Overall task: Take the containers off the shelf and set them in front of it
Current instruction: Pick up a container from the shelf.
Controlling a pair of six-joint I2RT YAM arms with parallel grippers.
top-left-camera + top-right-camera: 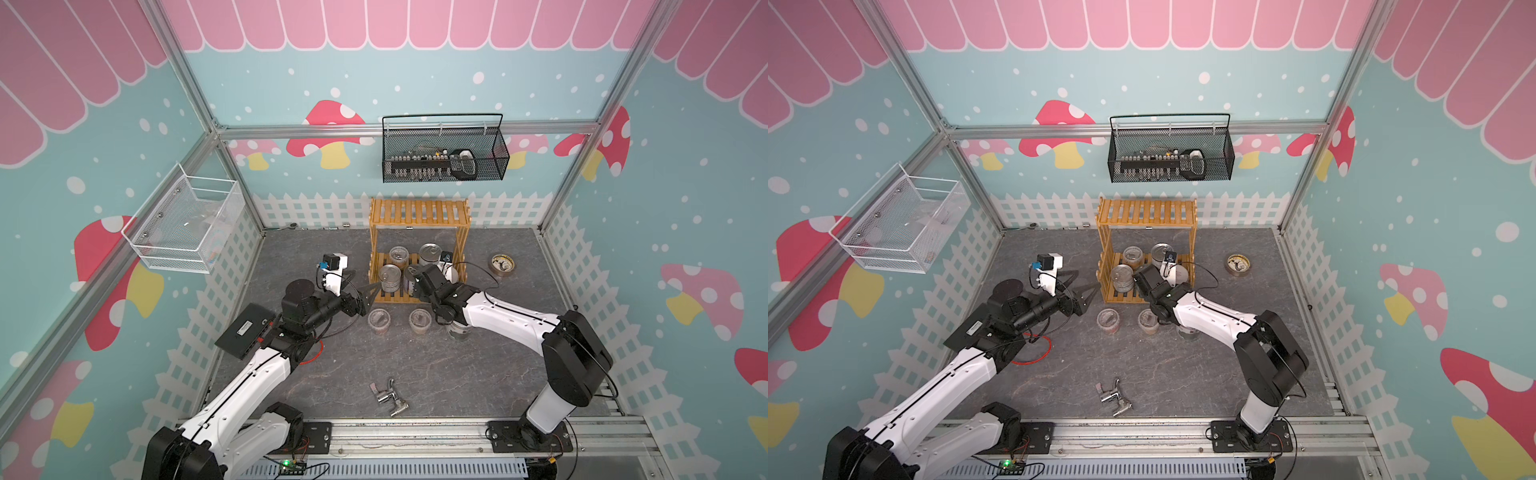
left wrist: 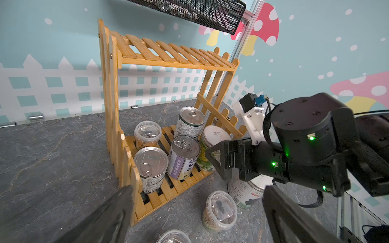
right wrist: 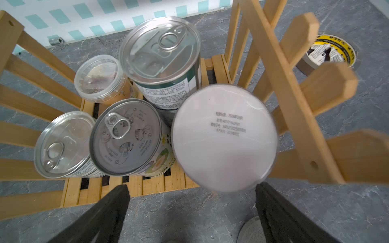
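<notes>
Wood slats on the shelf's (image 1: 419, 212) lower tier carry five containers: three tins (image 3: 160, 50), a tub (image 3: 99, 77) and a white-lidded jar (image 3: 224, 136), packed so close that they touch. Its top tier is bare. In front of the shelf, two more tubs (image 1: 379, 320) and a second jar (image 2: 244, 193) stand upright on the tabletop (image 1: 457, 374) in a row near its front edge. I take those as finished work, so I judge the job under halfway.

My right jaws hang just in front of the shelf, facing the jar at its right end, spread wide with nothing between them. That jar sits at the open front, so it looks like the natural next pick. The side rail stands tight beside it, though, and leaves one finger little room.

My left jaws are wide and empty too, held off the shelf's left front corner. I think that keeps them clear of the right arm (image 1: 511, 318) while facing the front-left tin (image 2: 150, 166). The tape (image 1: 502, 264) and faucet (image 1: 390, 397) lie apart from the shelf.
</notes>
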